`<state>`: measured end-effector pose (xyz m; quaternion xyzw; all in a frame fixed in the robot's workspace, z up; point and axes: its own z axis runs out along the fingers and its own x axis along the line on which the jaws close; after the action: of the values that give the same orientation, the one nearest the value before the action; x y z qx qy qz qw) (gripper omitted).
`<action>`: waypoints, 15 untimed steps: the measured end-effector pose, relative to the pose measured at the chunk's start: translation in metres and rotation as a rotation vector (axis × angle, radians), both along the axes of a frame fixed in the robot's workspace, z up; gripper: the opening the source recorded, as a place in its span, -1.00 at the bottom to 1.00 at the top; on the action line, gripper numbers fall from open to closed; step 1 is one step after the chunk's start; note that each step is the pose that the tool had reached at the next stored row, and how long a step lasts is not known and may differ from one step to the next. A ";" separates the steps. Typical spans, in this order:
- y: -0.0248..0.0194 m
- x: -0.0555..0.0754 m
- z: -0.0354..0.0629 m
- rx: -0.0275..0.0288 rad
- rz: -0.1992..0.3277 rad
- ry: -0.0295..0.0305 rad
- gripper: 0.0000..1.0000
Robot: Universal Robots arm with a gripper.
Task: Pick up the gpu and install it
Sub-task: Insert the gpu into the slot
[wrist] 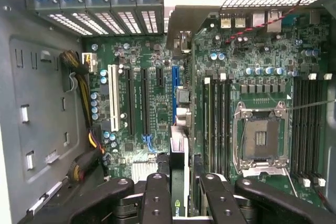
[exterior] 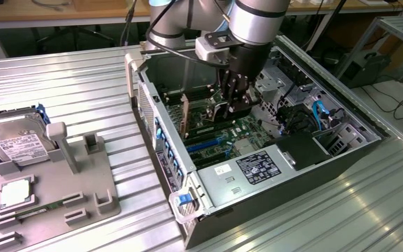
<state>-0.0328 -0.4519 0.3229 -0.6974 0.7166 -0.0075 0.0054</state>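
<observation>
Reaching down into the computer case [exterior: 369, 137], gripper [wrist: 180, 192] clasping the gpu [wrist: 179, 177] — edge-on, above the motherboard [wrist: 152, 103].

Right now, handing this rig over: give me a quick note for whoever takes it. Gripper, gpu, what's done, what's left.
Gripper: down inside the open PC case, shut on the gpu, held edge-on between the fingers.
Gpu: over the motherboard, lined up along the blue slot, its metal bracket at the rear slot openings. Whether it touches the slot cannot be told.
Done: gpu picked up and carried into the case.
Left: seating it in the slot and releasing.
Elsewhere: hard drive and small square chip sit on the grey fixture outside the case.
</observation>
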 end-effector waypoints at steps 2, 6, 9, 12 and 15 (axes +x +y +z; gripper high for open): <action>0.0000 -0.002 -0.0030 0.0000 0.000 0.0011 -0.47; -0.0032 -0.004 -0.0080 0.0001 0.000 0.0039 -0.47; -0.0032 -0.007 -0.0103 0.0008 0.000 0.0064 -0.47; -0.0048 -0.008 -0.0138 0.0010 0.000 0.0088 -0.47; -0.0050 -0.013 -0.0199 0.0008 0.000 0.0099 -0.47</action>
<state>-0.0459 -0.4569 0.3030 -0.6975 0.7166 -0.0038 0.0021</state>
